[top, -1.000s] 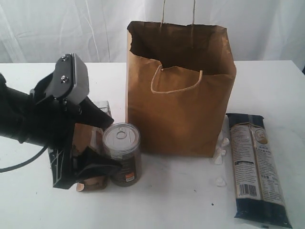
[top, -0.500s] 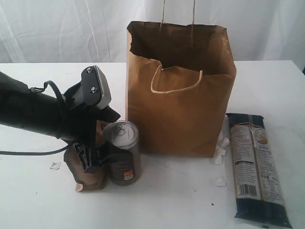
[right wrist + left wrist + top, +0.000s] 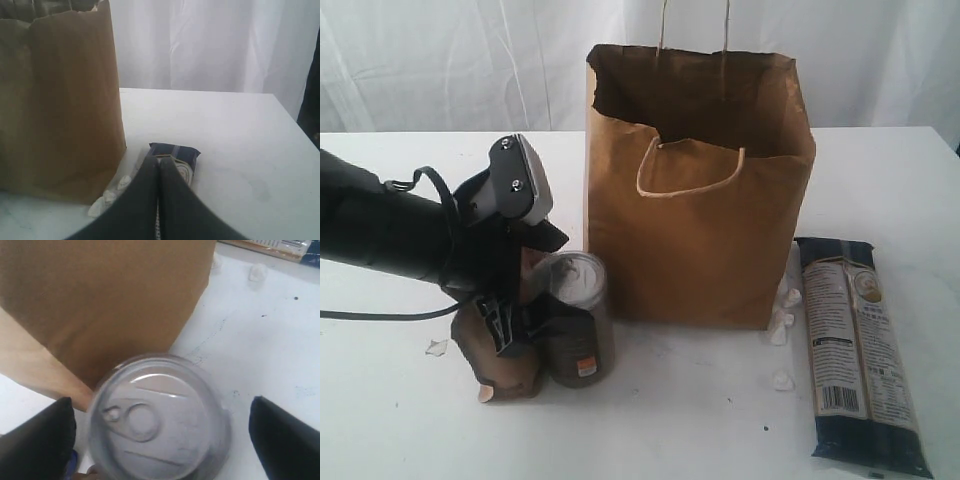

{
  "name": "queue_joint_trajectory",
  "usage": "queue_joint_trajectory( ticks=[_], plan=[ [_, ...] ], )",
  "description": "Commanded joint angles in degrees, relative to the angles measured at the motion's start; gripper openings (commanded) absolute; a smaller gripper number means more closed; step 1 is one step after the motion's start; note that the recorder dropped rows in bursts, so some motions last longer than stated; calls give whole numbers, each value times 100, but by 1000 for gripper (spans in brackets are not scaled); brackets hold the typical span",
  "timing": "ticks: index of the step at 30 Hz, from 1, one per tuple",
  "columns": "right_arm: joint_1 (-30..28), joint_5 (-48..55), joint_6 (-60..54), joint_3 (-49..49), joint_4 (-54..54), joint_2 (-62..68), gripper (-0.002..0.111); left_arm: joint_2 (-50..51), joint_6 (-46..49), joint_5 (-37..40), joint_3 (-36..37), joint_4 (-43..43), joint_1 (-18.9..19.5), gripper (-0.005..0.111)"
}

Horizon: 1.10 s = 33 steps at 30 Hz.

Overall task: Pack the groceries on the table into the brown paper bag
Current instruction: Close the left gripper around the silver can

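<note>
The small tin can point(image 3: 578, 322) with a pull-tab lid point(image 3: 157, 420) stands just left of the brown paper bag point(image 3: 695, 190). My left gripper point(image 3: 548, 318) is open and straddles the can; its black fingers point(image 3: 37, 440) show on both sides with bare table between one finger and the can. A brown foil pouch point(image 3: 500, 358) lies against the can, partly under the arm. The long dark pasta packet point(image 3: 860, 350) lies right of the bag. My right gripper point(image 3: 159, 162) is shut on nothing, held well above the table, short of the pasta packet point(image 3: 176, 151); it is outside the exterior view.
The bag point(image 3: 60, 100) stands upright with its mouth open on the white table point(image 3: 700, 420). Small white scraps point(image 3: 782, 312) lie between the bag and the pasta packet, and one pale flake point(image 3: 438, 347) sits left of the pouch. A white curtain hangs behind.
The left arm has swung down and in toward the can, so its open jaws now sit around it. The can has tipped and shifted slightly; the bag and pasta packet stay in place.
</note>
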Motion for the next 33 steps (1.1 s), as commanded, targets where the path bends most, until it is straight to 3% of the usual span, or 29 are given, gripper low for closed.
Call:
queue_joint_trajectory(
  ticks=[1, 18, 26, 29, 33],
  plan=[
    [-27, -73, 13, 16, 16, -9, 0, -181, -75, 224, 43, -13, -30, 93],
    [-27, -73, 13, 16, 16, -9, 0, 572, 504, 309, 43, -13, -30, 93],
    [-27, -73, 13, 16, 16, -9, 0, 634, 504, 309, 43, -460, -30, 92],
    [-27, -73, 13, 16, 16, -9, 0, 634, 504, 309, 43, -474, -30, 88],
    [-27, -73, 13, 16, 16, -9, 0, 634, 504, 309, 43, -474, -30, 70]
  ],
)
